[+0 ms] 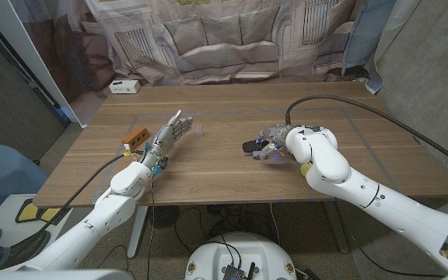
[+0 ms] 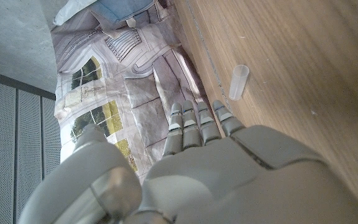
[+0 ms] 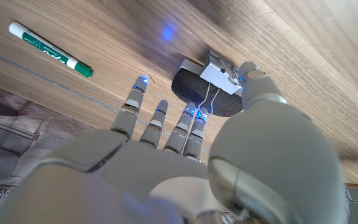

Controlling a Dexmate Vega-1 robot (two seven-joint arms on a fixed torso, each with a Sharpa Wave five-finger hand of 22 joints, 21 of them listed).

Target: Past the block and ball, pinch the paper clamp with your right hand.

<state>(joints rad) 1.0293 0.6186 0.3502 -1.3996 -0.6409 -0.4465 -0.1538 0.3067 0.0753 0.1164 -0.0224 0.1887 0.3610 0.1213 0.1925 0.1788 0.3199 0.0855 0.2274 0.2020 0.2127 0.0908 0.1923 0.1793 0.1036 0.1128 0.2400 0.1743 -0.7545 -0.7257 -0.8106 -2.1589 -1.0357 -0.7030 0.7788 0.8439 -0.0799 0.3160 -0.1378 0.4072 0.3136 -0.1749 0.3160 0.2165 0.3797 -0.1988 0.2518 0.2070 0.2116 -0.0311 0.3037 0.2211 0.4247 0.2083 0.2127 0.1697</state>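
1. The paper clamp (image 3: 207,93), a silver-grey binder clip with wire handles, lay on the wooden table (image 1: 232,175) right of centre, just in front of the right hand (image 1: 274,142).
2. In the right wrist view the right hand's fingers (image 3: 157,121) reached out, spread, toward the clip, with fingertips at or just short of its wire handles, while the thumb (image 3: 257,84) sat beside the silver-grey body. It did not look closed on the clip; whether any pad was already touching, I could not tell.
3. The left hand (image 1: 164,138) stood on the left half of the table with fingers extended and held nothing; a small clear tube (image 2: 238,82) lay just beyond its fingertips.
4. An orange-brown block (image 1: 134,140) sat just beside the left hand, and a yellow-green ball (image 1: 305,167) peeked out under the right forearm.
5. A green-capped marker (image 3: 50,49) lay on the table, well apart from the clip.
6. Handling, as a judgement: the clip is probably light, with a stiff spring-steel body that is smooth and may skid on the wood. Its wire loops are thin and pivot freely, so they make a poor hold.
7. The better grasp looks to be thumb and finger on opposite faces of the silver-grey body, pressed firmly enough that it does not squirt out sideways.
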